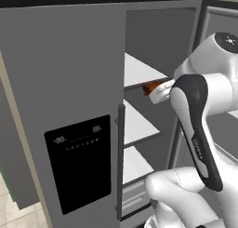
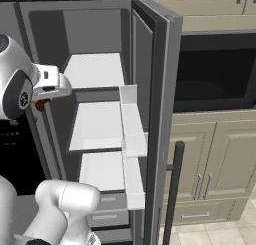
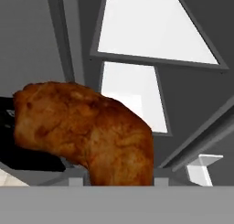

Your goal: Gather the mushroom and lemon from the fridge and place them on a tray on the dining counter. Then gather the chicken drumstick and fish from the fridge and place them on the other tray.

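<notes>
Gripper [image 1: 153,90] at the open front of the fridge [image 1: 69,83], level with the edge of the upper shelf [image 1: 139,71]. The jaws stand narrowly apart and are closed on the chicken drumstick [image 3: 87,131]; the fingertips show on either side of the meat at the bottom of the hand view, and the hold is judged also from the way the drumstick hangs clear of every shelf and crowds the camera.

In the left base view an orange-brown end of the drumstick pokes out of the hand toward the fridge's closed left door, just under the upper shelf's front edge. In the hand view its long axis runs across the picture, thick end at one side, the narrower end dipping toward the jaws.

The white shelves lie beyond the drumstick, deeper in the cabinet; the open right door with its bins [image 2: 131,139] stands to the arm's right.

Judgement: the drumstick is already off the shelf, and the next move is a withdrawal straight back, keeping the protruding end clear of the shelf edge above it
</notes>
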Available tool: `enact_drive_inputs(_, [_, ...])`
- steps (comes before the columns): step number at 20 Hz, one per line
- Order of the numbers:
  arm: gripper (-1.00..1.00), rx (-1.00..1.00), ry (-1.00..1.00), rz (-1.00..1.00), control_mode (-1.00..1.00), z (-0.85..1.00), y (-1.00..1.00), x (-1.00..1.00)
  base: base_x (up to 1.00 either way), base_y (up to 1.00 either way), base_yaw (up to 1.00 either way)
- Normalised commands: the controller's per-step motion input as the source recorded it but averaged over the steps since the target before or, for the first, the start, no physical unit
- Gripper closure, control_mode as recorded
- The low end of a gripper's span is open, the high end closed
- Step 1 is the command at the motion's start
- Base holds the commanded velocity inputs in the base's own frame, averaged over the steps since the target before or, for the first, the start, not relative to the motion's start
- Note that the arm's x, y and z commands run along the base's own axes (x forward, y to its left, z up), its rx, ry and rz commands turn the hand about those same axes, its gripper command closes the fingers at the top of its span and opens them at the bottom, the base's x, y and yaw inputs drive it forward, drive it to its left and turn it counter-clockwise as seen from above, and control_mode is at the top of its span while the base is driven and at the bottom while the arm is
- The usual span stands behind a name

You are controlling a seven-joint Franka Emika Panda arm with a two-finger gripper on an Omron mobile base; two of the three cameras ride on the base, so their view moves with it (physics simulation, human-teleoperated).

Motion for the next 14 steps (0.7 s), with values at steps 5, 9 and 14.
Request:
enact_drive_inputs(5, [1.00,-0.01,0.05,-0.07,-1.00,-0.04,-0.11,-1.00,0.00,0.00,0.00])
enact_drive_inputs(9, [1.00,0.00,0.05,-0.06,-1.00,-0.23,-0.09,-0.89,0.00,0.00,0.00])
enact_drive_inputs(14, [1.00,0.00,0.04,-0.04,-1.00,-0.15,0.00,-0.39,0.00,0.00,0.00])
